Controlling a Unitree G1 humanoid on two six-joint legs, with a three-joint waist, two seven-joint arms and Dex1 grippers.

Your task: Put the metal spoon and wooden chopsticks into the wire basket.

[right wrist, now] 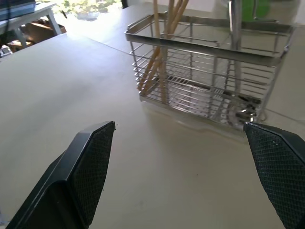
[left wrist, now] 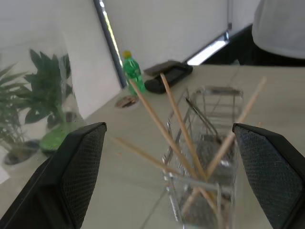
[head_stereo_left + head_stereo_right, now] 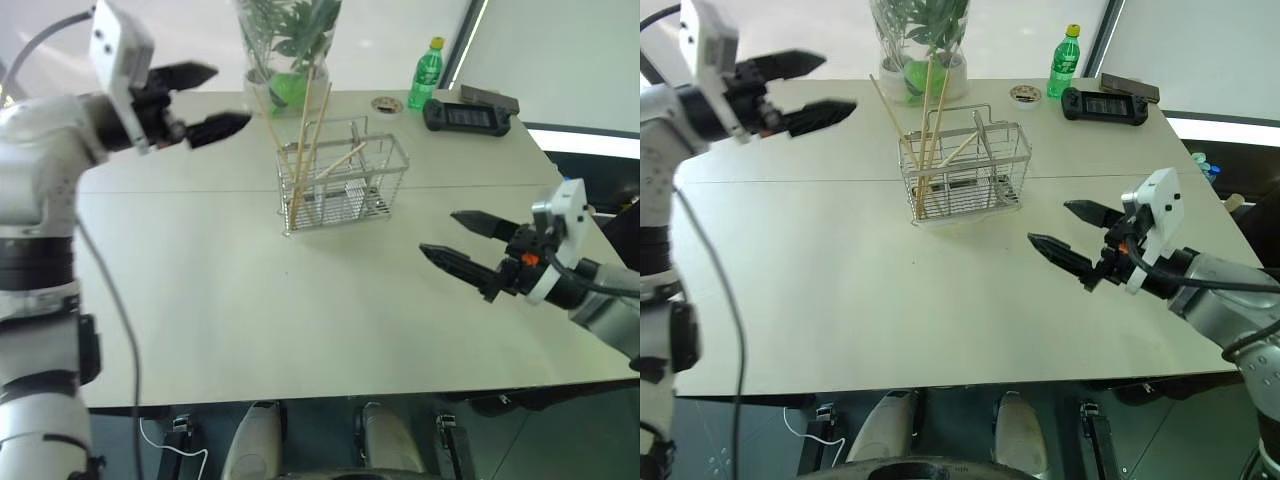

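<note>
Looking through the head camera, I see my left end effector (image 3: 200, 100) wide open and empty, the wire basket (image 3: 343, 180) on the desk (image 3: 220, 290) just to its right, wooden chopsticks (image 3: 305, 140) standing inside. My right end effector (image 3: 465, 243) gapes empty, right of the basket. Right wrist: something shiny, perhaps the metal spoon (image 1: 245, 114), on the basket's floor.

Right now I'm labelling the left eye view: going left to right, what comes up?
Left claw → wire basket holding the wooden chopsticks → green bottle → black handheld console → right claw.
</note>
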